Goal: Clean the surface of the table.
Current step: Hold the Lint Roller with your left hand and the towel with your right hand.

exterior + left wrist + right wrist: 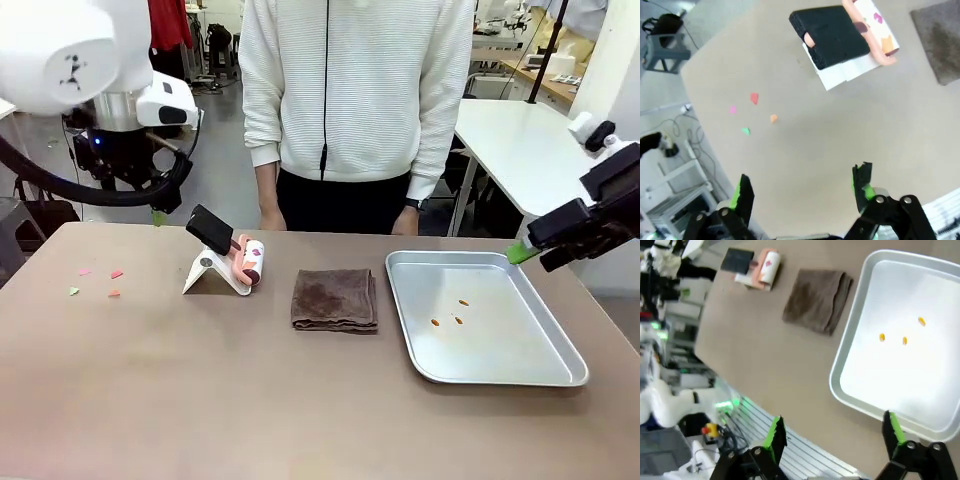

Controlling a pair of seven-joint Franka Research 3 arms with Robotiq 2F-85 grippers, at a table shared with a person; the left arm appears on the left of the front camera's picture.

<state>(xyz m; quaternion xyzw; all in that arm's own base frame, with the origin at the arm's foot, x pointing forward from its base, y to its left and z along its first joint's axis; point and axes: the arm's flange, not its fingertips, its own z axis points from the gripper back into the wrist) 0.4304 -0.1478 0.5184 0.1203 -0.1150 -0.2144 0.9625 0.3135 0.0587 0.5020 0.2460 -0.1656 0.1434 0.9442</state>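
The taupe-brown table (pixel 250 400) carries several small coloured paper scraps (pixel 100 280) near its left end. My left gripper (pixel 157 215) hangs open above the table's far left; in its wrist view the scraps (pixel 754 98) lie ahead of its spread green fingers (pixel 742 192). My right gripper (pixel 522 251) hovers open at the right edge, above the rim of the silver tray (pixel 560 378). Seen from the right wrist, that gripper (pixel 834 430) is over the tray's rim (pixel 840 385), with nothing between its fingers.
A lint roller (pixel 248 262) with a black handle rests on a white stand (pixel 205 275) left of centre. A folded brown cloth (pixel 335 298) lies mid-table. Three orange crumbs (pixel 455 318) sit in the tray. A person in a white sweater (pixel 355 90) stands at the far edge.
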